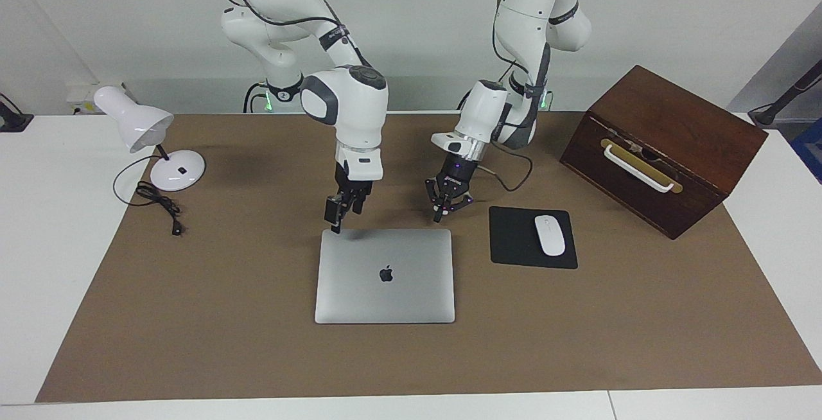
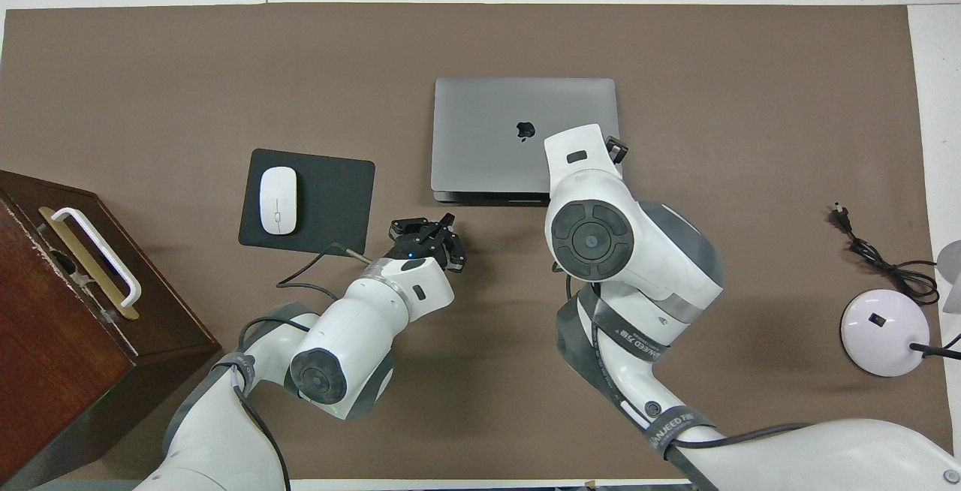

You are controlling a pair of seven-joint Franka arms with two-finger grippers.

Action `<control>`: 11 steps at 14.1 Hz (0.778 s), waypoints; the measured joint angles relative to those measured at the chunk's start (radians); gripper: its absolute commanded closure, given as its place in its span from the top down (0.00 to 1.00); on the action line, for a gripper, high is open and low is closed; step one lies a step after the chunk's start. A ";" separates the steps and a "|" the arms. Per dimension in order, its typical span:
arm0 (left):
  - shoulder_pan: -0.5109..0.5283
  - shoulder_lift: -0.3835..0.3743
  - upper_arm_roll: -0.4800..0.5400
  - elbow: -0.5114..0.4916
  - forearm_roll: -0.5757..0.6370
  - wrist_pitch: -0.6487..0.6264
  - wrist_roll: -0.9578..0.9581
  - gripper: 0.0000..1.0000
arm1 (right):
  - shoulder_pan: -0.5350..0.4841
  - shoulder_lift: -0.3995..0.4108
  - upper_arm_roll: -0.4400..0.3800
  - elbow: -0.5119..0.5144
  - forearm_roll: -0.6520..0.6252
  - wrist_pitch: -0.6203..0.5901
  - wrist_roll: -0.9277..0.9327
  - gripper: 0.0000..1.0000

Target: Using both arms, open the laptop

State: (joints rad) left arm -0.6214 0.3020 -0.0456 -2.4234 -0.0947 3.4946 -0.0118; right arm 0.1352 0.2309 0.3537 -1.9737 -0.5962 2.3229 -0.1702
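- 1 laptop [image 1: 384,275]
- 1 mouse [image 1: 550,235]
- 1 mouse pad [image 1: 514,240]
- 1 wooden box [image 1: 664,147]
- 1 desk lamp [image 1: 151,140]
- 2 robot arms [image 1: 350,108]
- 1 brown mat [image 1: 192,317]
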 measured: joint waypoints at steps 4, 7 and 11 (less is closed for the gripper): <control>0.002 0.012 0.000 0.010 0.000 0.000 0.000 0.00 | 0.000 0.000 0.000 0.000 0.000 0.000 0.000 0.87; 0.002 0.022 0.000 0.026 0.000 0.000 0.000 0.00 | 0.000 0.000 0.000 0.000 0.000 0.000 0.000 0.88; 0.002 0.029 0.000 0.036 0.000 0.000 0.000 0.00 | 0.000 0.000 0.000 0.000 0.000 0.000 0.000 0.88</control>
State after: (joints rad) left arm -0.6192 0.3309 -0.0453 -2.3878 -0.0946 3.4946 -0.0118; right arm 0.1352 0.2309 0.3537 -1.9737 -0.5962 2.3229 -0.1699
